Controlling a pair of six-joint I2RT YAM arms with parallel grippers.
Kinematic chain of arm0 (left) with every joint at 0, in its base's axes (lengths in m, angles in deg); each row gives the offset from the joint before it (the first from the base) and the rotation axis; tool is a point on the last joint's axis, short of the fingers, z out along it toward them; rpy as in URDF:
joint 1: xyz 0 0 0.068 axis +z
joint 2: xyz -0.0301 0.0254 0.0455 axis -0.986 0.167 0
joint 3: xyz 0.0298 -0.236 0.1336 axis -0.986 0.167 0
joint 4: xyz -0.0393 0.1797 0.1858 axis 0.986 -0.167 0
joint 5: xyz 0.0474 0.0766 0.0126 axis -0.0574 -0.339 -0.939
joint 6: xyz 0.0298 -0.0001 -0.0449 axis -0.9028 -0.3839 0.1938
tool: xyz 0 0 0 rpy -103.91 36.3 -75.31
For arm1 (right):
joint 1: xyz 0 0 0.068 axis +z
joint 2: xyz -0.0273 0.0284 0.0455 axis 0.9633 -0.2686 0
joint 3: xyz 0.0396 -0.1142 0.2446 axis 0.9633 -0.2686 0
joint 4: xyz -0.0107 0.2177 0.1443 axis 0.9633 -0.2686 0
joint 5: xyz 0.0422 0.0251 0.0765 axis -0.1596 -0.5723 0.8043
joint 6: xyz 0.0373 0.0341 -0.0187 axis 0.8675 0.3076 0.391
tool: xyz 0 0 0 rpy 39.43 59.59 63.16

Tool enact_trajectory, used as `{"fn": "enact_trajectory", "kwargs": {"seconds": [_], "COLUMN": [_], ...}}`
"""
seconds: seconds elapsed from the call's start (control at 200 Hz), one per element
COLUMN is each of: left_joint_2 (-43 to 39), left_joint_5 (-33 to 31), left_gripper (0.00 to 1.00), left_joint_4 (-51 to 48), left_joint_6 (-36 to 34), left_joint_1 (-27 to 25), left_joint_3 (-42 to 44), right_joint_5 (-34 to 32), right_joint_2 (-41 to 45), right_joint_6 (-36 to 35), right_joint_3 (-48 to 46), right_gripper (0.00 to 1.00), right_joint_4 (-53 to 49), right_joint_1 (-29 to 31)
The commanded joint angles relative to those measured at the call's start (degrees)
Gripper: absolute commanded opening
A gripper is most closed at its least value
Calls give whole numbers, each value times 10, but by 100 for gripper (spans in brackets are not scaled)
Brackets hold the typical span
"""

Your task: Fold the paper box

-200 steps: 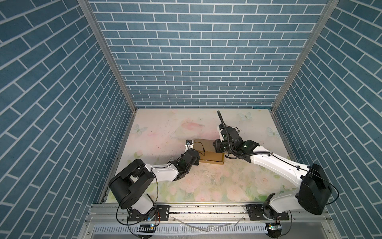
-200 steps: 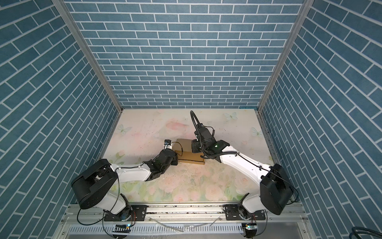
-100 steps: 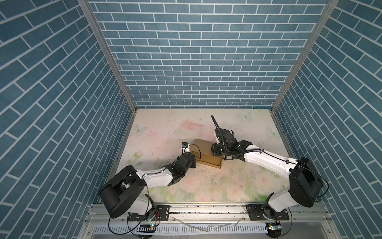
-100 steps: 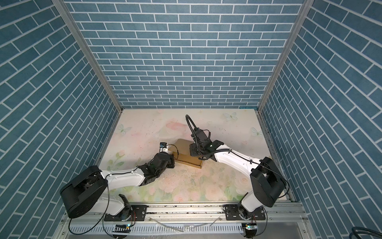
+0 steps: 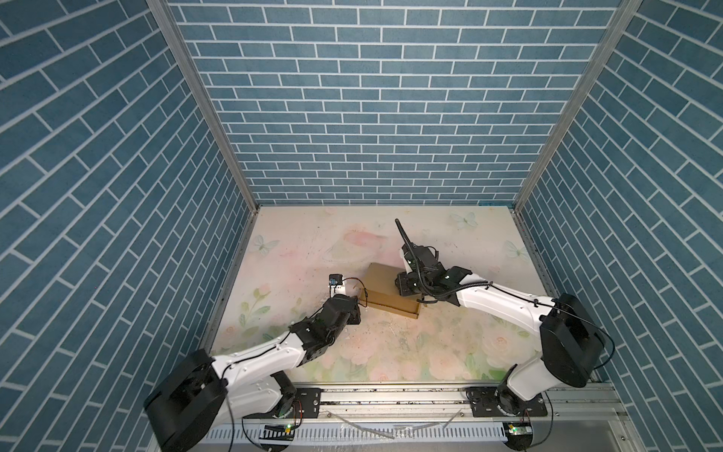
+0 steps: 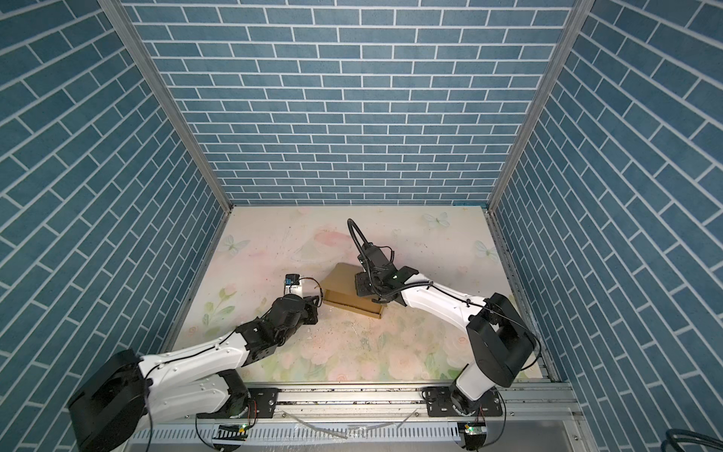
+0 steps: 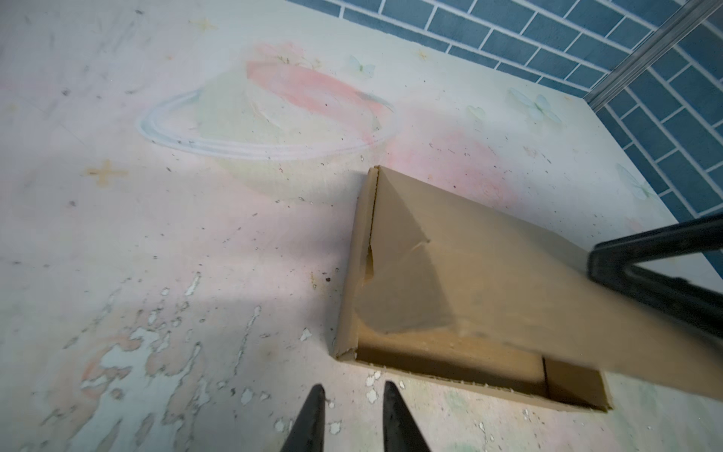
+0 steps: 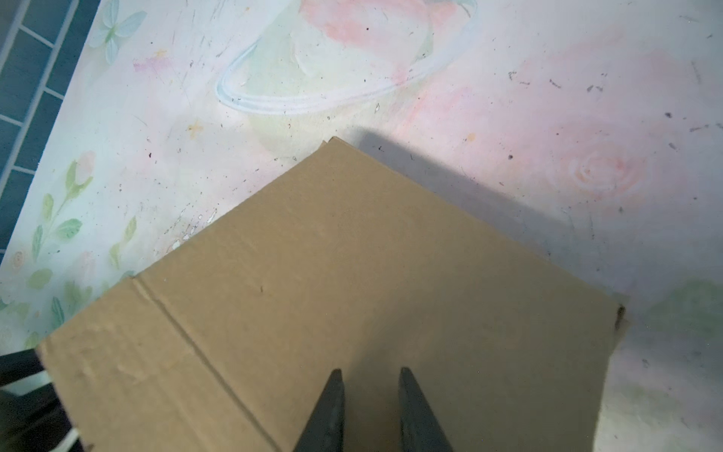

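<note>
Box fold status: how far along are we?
Done: the paper box tray is formed, walls up. In hand: right fingers sit over the lid, apart, gripping nothing; contact unclear. Left fingers are apart and empty, just off a box corner. Left: the lid gapes above the front wall; close and tuck it.

No legible text or labels.
</note>
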Motion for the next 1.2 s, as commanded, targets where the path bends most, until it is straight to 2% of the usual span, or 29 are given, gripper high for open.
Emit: {"fn": "enact_trajectory", "kwargs": {"seconds": [0.0,0.14,0.285,0.475,0.635,1.195], "left_joint_2": [-64,-114,-109,-47,15,156], "left_joint_5": [-35,-32,6,114,158,226], "left_gripper": [35,44,47,49,49,50], "left_joint_4": [-153,-239,-269,-233,-195,-115], "left_joint_6": [24,2,-45,-81,-95,-122], "left_joint_1": [-2,14,47,100,111,140], "left_joint_3": [-8,-46,-97,-133,-149,-177], "right_joint_5": [10,14,13,6,-2,-16], "right_joint_2": [-23,-41,-47,-46,-36,-40], "right_joint_6": [21,21,22,29,32,46], "right_joint_3": [-1,-3,-9,-31,-45,-65], "right_gripper": [25,25,25,24,24,22], "right_joint_4": [16,20,17,24,26,33], "right_joint_1": [9,13,16,18,18,18]}}
